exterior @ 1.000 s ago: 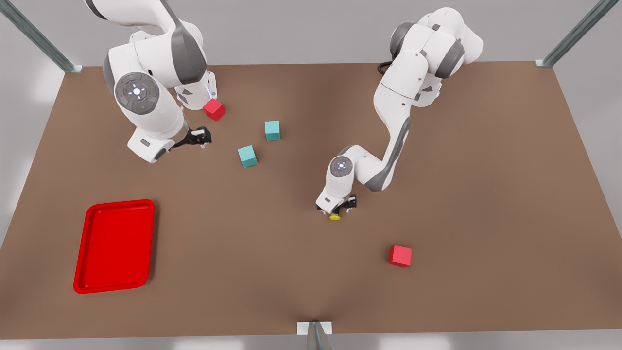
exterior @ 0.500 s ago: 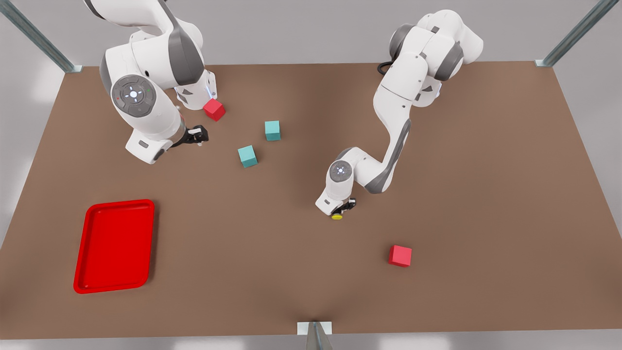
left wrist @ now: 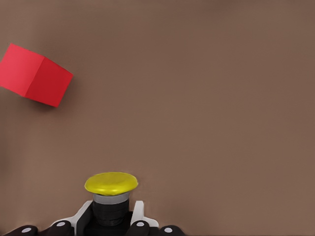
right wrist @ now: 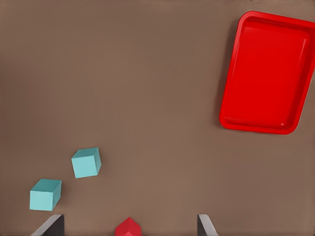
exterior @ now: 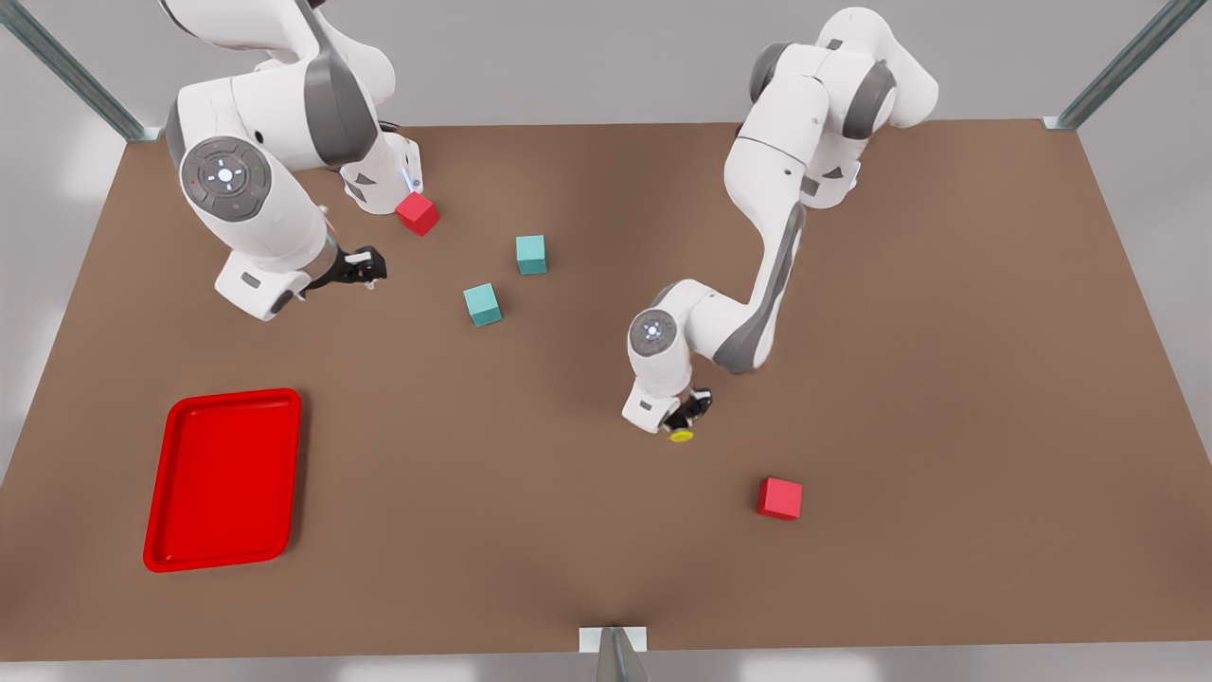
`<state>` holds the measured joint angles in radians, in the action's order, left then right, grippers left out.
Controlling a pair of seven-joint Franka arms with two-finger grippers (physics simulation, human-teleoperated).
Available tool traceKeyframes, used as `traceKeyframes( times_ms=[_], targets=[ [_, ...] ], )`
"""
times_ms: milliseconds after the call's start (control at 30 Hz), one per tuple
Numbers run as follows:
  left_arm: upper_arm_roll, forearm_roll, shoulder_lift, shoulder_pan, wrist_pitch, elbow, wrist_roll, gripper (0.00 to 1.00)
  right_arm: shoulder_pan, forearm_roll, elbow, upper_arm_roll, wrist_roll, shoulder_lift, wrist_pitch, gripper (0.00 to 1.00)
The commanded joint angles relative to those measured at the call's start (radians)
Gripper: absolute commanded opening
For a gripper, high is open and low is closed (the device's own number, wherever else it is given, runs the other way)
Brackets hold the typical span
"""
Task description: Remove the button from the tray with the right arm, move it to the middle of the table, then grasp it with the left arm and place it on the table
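The button [exterior: 680, 436], a yellow cap on a dark body, sits in my left gripper [exterior: 686, 415] near the middle of the table [exterior: 900, 379]. In the left wrist view the fingers [left wrist: 137, 222] are shut on the button's [left wrist: 111, 183] dark body; I cannot tell whether it touches the table. My right gripper [exterior: 365, 268] hovers at the back on the front view's left, its fingers [right wrist: 50, 225] spread open with nothing held. The red tray [exterior: 225, 478] lies near the front on the front view's left and has nothing in it; its rim [right wrist: 227, 98] is also in the right wrist view.
Two teal cubes [exterior: 483, 304] [exterior: 531, 254] lie behind the centre. One red cube [exterior: 417, 212] sits by the right arm's base, another red cube [exterior: 779, 498] lies just in front of the left gripper, toward the front view's right. Metal frame posts stand at the table's corners.
My left gripper has carried the button a little toward the front view's right and the table's front. The right arm has drawn back toward the front view's left.
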<state>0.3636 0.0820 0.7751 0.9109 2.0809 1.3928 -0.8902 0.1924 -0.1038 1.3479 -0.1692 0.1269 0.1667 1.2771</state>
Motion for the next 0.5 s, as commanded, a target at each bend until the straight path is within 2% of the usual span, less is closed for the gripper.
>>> traceKeyframes(
  times_ms=[0, 67, 200, 267, 467],
  targets=[
    [0.167, 0.001, 0.0, 0.138, -0.376, -0.005, -0.943, 0.48, -0.001, -0.007, 0.001, -0.001, -0.021, -0.001, -0.002, 1.0],
    [0.21, 0.162, 0.013, 0.216, -0.557, -0.003, -1.317, 0.48, -0.038, -0.008, -0.003, 0.002, -0.015, 0.023, 0.001, 1.0],
    [0.209, 0.254, 0.015, 0.273, -0.884, 0.011, -1.846, 0.48, -0.033, -0.005, -0.003, 0.0, -0.016, 0.027, -0.009, 1.0],
    [0.209, 0.331, 0.056, 0.306, -0.904, 0.029, -1.991, 0.48, -0.033, -0.005, -0.003, 0.0, -0.016, 0.028, -0.009, 1.0],
    [0.201, 0.496, 0.2, 0.301, -0.843, 0.035, -2.083, 0.48, -0.042, -0.016, -0.004, 0.004, -0.019, 0.027, -0.009, 1.0]
  ],
)
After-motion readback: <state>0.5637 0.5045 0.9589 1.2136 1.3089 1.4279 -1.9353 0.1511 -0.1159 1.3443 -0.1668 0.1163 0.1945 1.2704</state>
